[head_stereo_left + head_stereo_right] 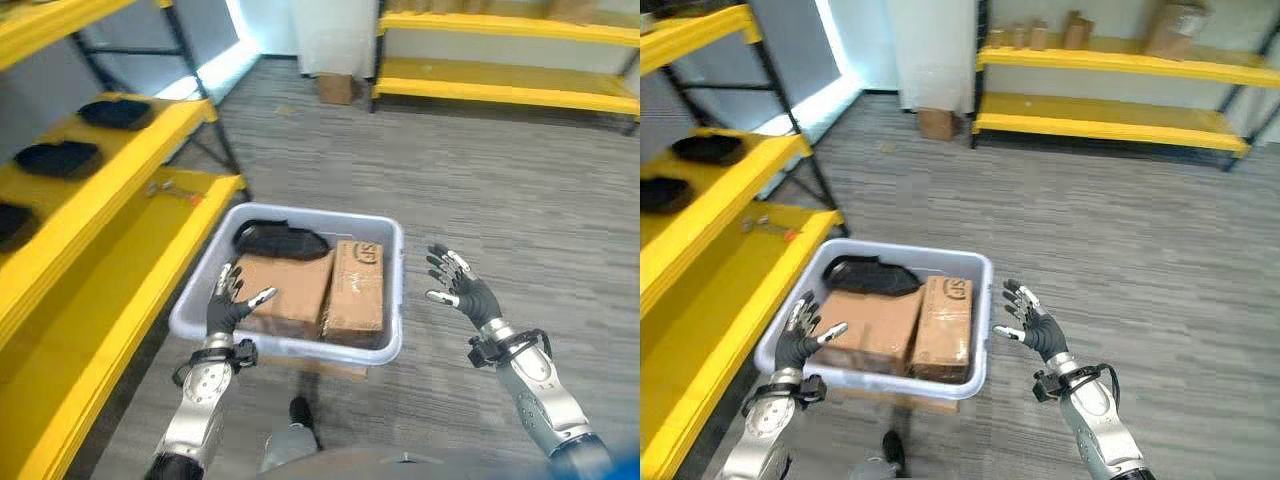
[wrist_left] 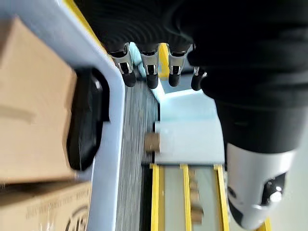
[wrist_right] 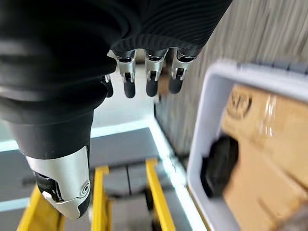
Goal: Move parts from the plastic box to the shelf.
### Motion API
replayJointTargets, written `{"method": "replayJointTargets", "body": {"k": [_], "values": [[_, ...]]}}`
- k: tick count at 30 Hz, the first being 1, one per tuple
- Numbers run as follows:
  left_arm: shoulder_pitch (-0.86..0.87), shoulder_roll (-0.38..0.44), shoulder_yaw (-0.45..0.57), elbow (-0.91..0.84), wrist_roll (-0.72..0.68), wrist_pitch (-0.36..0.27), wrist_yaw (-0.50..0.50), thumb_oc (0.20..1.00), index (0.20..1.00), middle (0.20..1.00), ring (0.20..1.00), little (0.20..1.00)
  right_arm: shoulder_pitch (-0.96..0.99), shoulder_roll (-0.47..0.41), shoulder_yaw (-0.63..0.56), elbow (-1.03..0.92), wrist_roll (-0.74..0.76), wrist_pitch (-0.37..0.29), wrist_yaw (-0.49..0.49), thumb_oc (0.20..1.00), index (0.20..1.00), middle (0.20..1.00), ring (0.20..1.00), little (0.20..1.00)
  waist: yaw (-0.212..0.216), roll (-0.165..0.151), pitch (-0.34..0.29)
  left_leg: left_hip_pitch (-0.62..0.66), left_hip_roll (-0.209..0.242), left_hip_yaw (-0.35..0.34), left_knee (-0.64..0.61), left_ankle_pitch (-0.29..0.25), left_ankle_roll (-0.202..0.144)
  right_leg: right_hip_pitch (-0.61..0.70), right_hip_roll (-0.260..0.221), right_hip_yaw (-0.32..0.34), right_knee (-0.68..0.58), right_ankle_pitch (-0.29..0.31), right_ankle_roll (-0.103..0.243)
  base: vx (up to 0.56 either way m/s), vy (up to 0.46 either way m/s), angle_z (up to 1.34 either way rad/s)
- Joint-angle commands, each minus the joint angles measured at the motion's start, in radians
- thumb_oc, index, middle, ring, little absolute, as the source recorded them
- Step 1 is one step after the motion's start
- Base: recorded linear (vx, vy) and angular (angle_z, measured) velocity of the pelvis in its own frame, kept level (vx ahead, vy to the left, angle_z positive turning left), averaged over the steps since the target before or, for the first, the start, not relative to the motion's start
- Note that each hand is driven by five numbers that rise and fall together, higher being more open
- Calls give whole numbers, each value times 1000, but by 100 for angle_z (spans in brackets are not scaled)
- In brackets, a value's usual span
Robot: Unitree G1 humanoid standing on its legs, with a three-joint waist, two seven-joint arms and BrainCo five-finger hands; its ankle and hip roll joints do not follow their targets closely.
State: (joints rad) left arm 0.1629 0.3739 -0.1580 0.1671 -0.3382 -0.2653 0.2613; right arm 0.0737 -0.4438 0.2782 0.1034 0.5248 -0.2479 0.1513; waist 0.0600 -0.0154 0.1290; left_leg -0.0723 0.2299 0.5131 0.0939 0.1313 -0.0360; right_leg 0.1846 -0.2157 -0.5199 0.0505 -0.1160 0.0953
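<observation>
The plastic box (image 1: 390, 290) sits mid-frame, holding a black part (image 1: 280, 241) and cardboard boxes (image 1: 320, 285). My left hand (image 1: 228, 300) and right hand (image 1: 465, 290) are spread wide, empty (nothing held). I should reach in slowly.

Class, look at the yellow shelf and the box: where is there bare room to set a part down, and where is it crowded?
The lowest yellow shelf lies bare beside the plastic box, past the small tool. The level above is partly taken by black parts. The box is packed: two cardboard boxes and a black part.
</observation>
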Motion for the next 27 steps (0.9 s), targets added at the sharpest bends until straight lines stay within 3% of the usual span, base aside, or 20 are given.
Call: {"method": "replayJointTargets", "body": {"k": [1,3,4,5,6,7,8,9,12,13,14,18,19,22,24,26,27], "values": [[-30,37,75,-44,55,-66,12,1000,1000,1000,1000,1000,-1,-27,-28,-43,-5,-65,-9,1000,1000,1000,1000,1000,-60,-15,20,123,206,-70,60,31,-124,-113,-8,81,124,-17,-19,41,906,-7],[-48,54,73,-27,106,-82,25,1000,1000,1000,1000,1000,10,-33,-44,-34,7,-69,-43,1000,1000,1000,1000,1000,-81,-7,18,131,210,-49,71,-13,-114,-134,-42,86,188,-40,-9,45,667,30],[-61,61,69,-9,108,-79,8,1000,1000,1000,1000,1000,4,-27,-45,-16,22,-74,-69,1000,1000,1000,1000,1000,-87,-5,18,149,184,-28,63,-64,-101,-142,-67,81,209,-34,7,21,367,44],[-63,62,69,-6,107,-80,7,1000,1000,1000,1000,1000,3,-26,-45,-13,26,-75,-72,1000,1000,1000,1000,1000,-87,-6,19,151,179,-26,63,-71,-98,-143,-72,81,213,-32,10,41,519,32],[-71,75,70,-3,113,-85,-3,1000,1000,1000,1000,1000,1,-14,-50,-1,54,-85,-78,1000,1000,1000,1000,1000,-88,-2,21,157,132,-25,66,-125,-81,-145,-99,81,223,-18,36,34,326,32],[-72,78,70,-2,117,-87,-6,1000,1000,1000,1000,1000,1,-12,-51,0,54,-86,-78,1000,1000,1000,1000,1000,-88,-2,22,158,125,-25,66,-129,-78,-144,-103,82,223,-16,40,46,683,26],[-89,95,56,1,158,-97,-43,1000,1000,1000,1000,1000,4,14,-60,4,8,-99,-83,1000,1000,1000,1000,1000,-84,2,25,159,62,-25,54,-153,-59,-140,-146,74,205,43,66,14,531,25],[-93,96,51,3,152,-93,-50,1000,1000,1000,1000,1000,4,18,-60,4,-3,-100,-87,1000,1000,1000,1000,1000,-82,2,27,159,51,-24,49,-155,-55,-141,-157,73,201,57,71,-7,673,10],[-80,104,37,4,141,-116,-32,1000,1000,1000,1000,1000,-41,44,-36,13,-39,-92,-93,1000,1000,1000,1000,1000,-43,8,50,205,7,32,-26,-154,-43,-185,-255,-38,185,193,100,-63,403,13],[-73,108,41,-1,137,-121,-36,1000,1000,1000,1000,1000,-48,44,-33,8,-47,-89,-89,1000,1000,1000,1000,1000,-34,11,52,210,-2,47,-38,-153,-38,-188,-255,-59,188,190,101,-115,493,-78],[-65,115,54,-25,138,-115,-49,1000,1000,1000,1000,1000,-53,36,-26,-30,-51,-62,-92,1000,1000,1000,1000,1000,-25,16,57,208,-35,57,-63,-159,-20,-202,-201,-93,199,161,92,-81,336,-70],[-50,117,56,-62,121,-104,-38,1000,1000,1000,1000,1000,-42,16,-23,-68,-60,-46,-93,1000,1000,1000,1000,1000,-26,11,64,207,-71,68,-85,-166,-2,-221,-116,-113,197,120,71,-30,210,-25],[-42,116,55,-74,109,-103,-32,1000,1000,1000,1000,1000,-34,4,-23,-73,-66,-51,-85,1000,1000,1000,1000,1000,-30,0,69,205,-93,64,-90,-171,4,-224,-68,-115,170,110,66,39,169,-12],[-30,107,47,-83,101,-109,-28,1000,1000,1000,1000,1000,-16,-13,-31,-75,-58,-63,-63,1000,1000,1000,1000,1000,-46,-16,75,208,-124,53,-101,-180,9,-219,2,-91,103,121,51,96,108,-30],[-37,95,29,-82,98,-101,-31,1000,1000,1000,1000,1000,2,-20,-38,-69,-53,-79,-56,1000,1000,1000,1000,1000,-78,-25,74,213,-144,24,-112,-188,9,-233,43,-10,33,153,55,152,25,-18],[-47,91,15,-82,109,-96,-39,1000,1000,1000,1000,1000,14,-21,-45,-65,-51,-91,-59,1000,1000,1000,1000,1000,-104,-25,70,215,-152,9,-116,-196,11,-253,50,53,2,178,68,152,-20,5],[-71,91,-3,-80,113,-81,-69,1000,1000,1000,1000,1000,25,-11,-52,-56,-55,-103,-77,1000,1000,1000,1000,1000,-142,-21,69,220,-156,-9,-117,-210,19,-299,36,149,8,198,95,223,-78,21]]}}
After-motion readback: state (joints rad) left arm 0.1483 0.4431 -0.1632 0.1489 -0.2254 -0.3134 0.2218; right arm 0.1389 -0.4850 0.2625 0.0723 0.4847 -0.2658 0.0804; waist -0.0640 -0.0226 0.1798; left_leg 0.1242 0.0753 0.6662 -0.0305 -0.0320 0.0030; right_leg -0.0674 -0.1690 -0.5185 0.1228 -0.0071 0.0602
